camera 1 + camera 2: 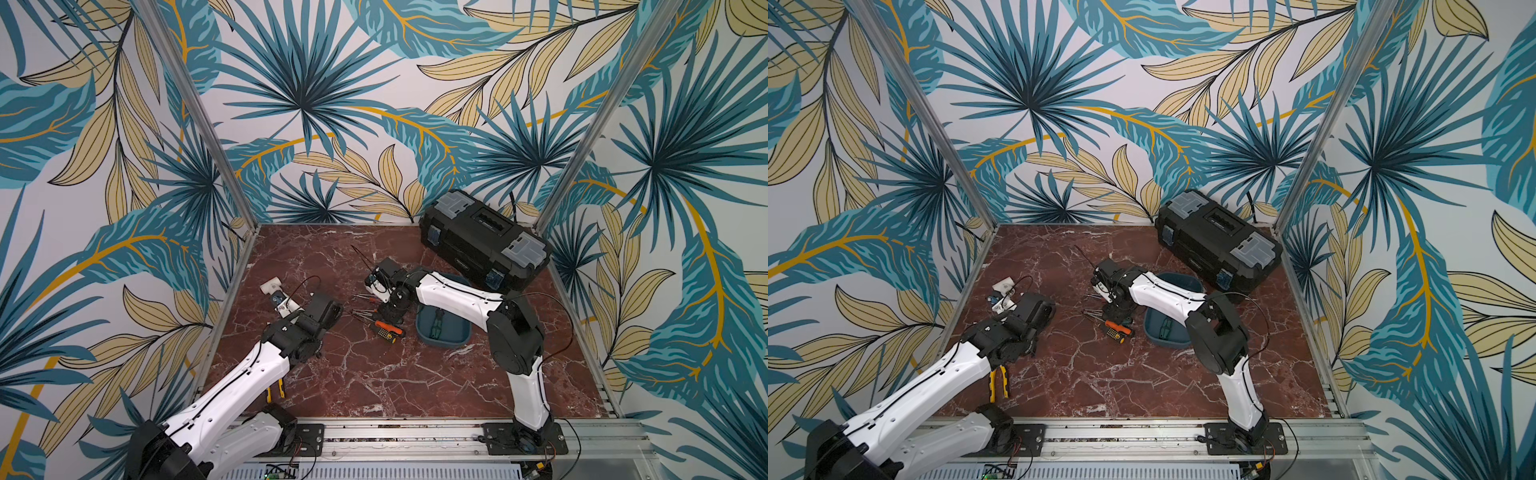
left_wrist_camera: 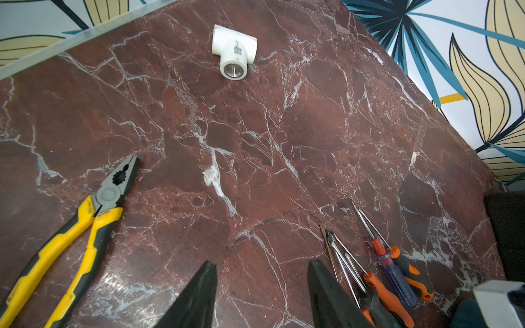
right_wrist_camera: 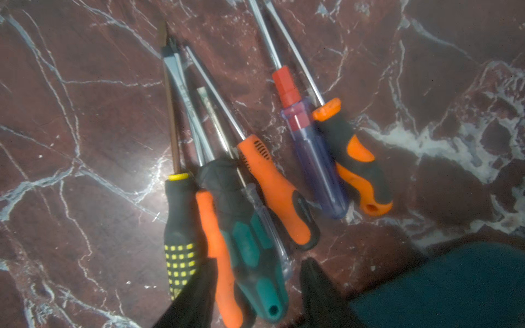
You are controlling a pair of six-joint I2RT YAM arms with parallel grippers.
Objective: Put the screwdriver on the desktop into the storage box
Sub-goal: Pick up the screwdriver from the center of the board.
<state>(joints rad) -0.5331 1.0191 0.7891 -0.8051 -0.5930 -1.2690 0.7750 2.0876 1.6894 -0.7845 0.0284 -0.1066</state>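
Several screwdrivers (image 1: 380, 322) lie in a pile on the marbled desktop (image 1: 374, 382), just left of the teal storage box (image 1: 441, 343). My right gripper (image 3: 260, 262) reaches down over the pile. Its black fingers stand on either side of a teal-and-black handle (image 3: 250, 247) and an orange handle (image 3: 218, 241). A gap still shows beside the teal handle, so the gripper is open. The storage box (image 3: 468, 284) lies close beside it. My left gripper (image 2: 262, 263) hangs open over bare desktop, nothing between its fingers.
A black toolbox (image 1: 482, 241) stands at the back right, behind the storage box. A green-handled tool (image 1: 436, 325) lies inside the box. Yellow pliers (image 1: 998, 382) rest under the left arm. A white pipe tee (image 1: 272, 286) sits near the left rail.
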